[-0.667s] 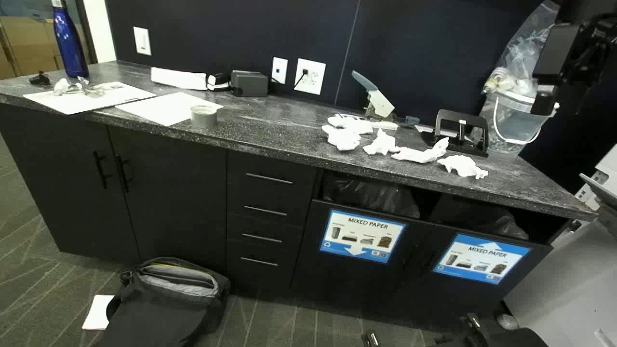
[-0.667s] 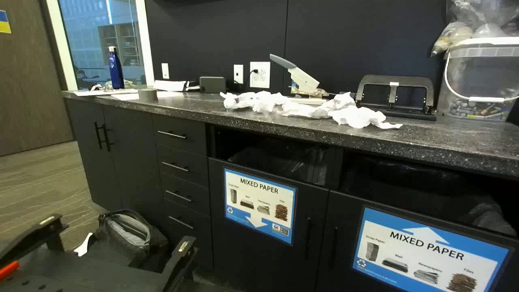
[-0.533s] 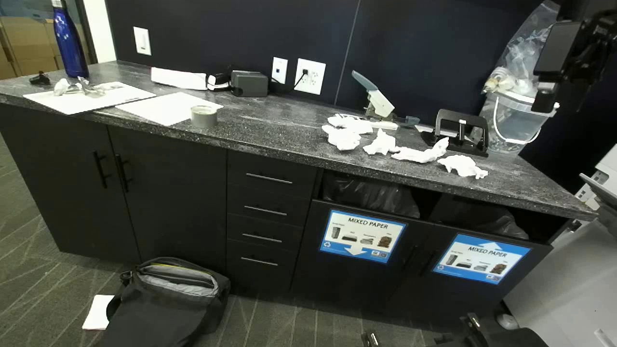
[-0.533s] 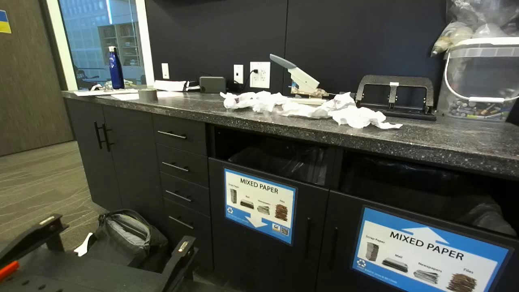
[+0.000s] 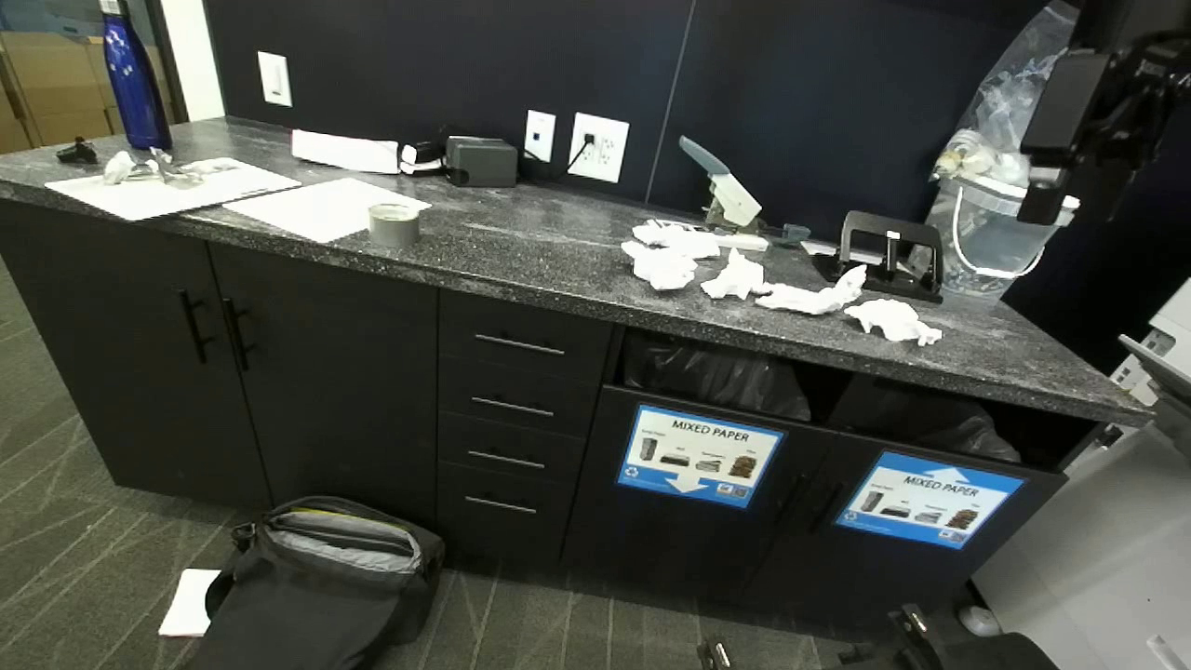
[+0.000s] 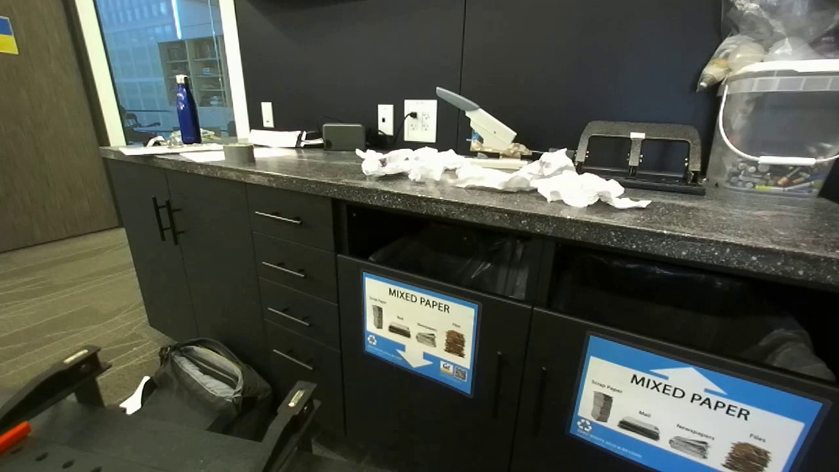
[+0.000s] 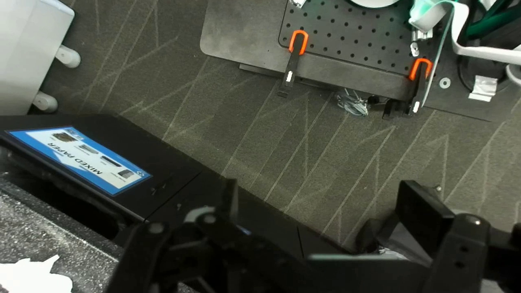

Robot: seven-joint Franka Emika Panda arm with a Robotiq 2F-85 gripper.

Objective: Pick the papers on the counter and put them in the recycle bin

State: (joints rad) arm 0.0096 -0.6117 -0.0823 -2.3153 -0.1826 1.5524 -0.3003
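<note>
A long, dark grey speckled stone-look counter [image 5: 521,237] tops black cabinets [image 5: 344,391] with four slim-handled drawers [image 5: 507,433]. Farther right, two rectangular blue-and-white signs [image 6: 419,333] read "MIXED PAPER"; the right one legibly lists "Scrap Paper", "Mail", "Newspapers" and "Files". In the wrist view the black two-fingered gripper [image 7: 319,199] is spread wide, holding nothing. At least five crumpled white paper scraps [image 5: 735,276] lie on the counter's right half.

Hand [image 7: 319,194] aimed downward, fingers [image 7: 425,217] spread wide apart
</note>
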